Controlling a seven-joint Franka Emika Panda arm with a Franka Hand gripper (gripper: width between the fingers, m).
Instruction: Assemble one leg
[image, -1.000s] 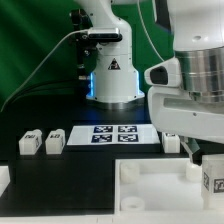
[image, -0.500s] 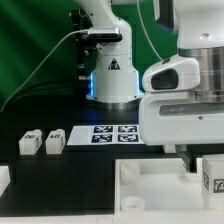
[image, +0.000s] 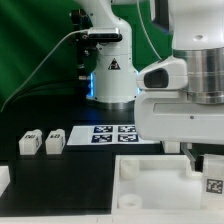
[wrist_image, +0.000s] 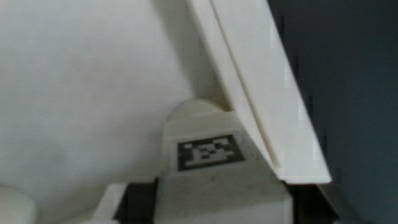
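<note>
My gripper (image: 207, 168) is shut on a leg (image: 213, 180), a small white block with a tag sticker, at the exterior view's right. It holds the leg over the right part of the large white tray-like piece (image: 150, 180). In the wrist view the leg (wrist_image: 210, 148) sits between my dark fingers (wrist_image: 139, 204), its tip close to the tray's raised rim (wrist_image: 258, 90). I cannot tell whether the leg touches the tray. Two more legs (image: 28, 142) (image: 54, 141) lie on the black table at the exterior view's left.
The marker board (image: 115, 133) lies on the table behind the tray. The arm's base (image: 110, 70) with cables stands behind it. The wrist housing (image: 180, 100) hides the table at the right. A white block (image: 3, 179) shows at the left edge.
The gripper with the leg has shifted slightly over the tray's right part, and the wrist housing now covers more of the exterior view's right side. The two legs at the left have not moved.
</note>
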